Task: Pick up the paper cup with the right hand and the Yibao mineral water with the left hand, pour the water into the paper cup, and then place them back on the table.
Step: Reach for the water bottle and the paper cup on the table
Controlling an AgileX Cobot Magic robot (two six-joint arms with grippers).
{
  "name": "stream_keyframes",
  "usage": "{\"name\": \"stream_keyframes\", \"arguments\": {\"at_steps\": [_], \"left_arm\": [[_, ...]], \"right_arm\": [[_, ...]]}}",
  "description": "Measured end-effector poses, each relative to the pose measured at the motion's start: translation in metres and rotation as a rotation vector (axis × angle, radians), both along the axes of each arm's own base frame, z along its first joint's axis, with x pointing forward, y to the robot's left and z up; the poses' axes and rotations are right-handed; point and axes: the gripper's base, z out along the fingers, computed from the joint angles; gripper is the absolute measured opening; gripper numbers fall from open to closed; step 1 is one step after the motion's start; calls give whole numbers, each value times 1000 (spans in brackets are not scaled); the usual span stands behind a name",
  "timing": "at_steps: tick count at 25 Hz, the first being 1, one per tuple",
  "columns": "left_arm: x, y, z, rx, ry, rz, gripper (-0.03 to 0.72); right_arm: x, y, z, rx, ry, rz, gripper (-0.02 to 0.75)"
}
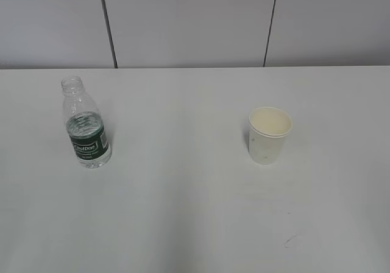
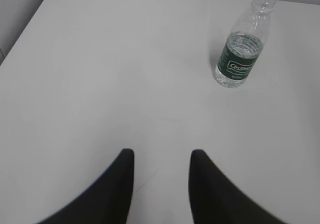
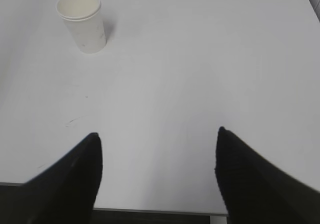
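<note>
The Yibao mineral water (image 1: pixel 86 125) stands upright and uncapped on the left of the white table (image 1: pixel 183 181). The water fills its lower part. It also shows in the left wrist view (image 2: pixel 243 48), far ahead and to the right of my left gripper (image 2: pixel 161 156), which is open and empty. The paper cup (image 1: pixel 269 134) stands upright on the right and looks empty. In the right wrist view the paper cup (image 3: pixel 83 21) is far ahead to the left of my right gripper (image 3: pixel 157 136), which is open wide and empty. Neither gripper shows in the exterior view.
A grey panelled wall (image 1: pixel 195 23) runs behind the table. A small dark scuff (image 1: pixel 291 241) marks the table near the front right. The table's near edge (image 3: pixel 160 211) lies under my right gripper.
</note>
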Motion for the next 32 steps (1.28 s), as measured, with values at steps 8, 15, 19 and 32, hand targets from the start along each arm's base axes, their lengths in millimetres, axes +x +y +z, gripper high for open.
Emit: {"name": "stream_keyframes", "arguments": {"at_steps": [8, 15, 19, 32], "left_arm": [[0, 0, 0, 0, 0, 0, 241], [0, 0, 0, 0, 0, 0, 241], [0, 0, 0, 0, 0, 0, 241], [3, -1, 18, 4, -150, -9, 241]], "right_arm": [[0, 0, 0, 0, 0, 0, 551], [0, 0, 0, 0, 0, 0, 551], [0, 0, 0, 0, 0, 0, 551], [31, 0, 29, -1, -178, 3, 552]]}}
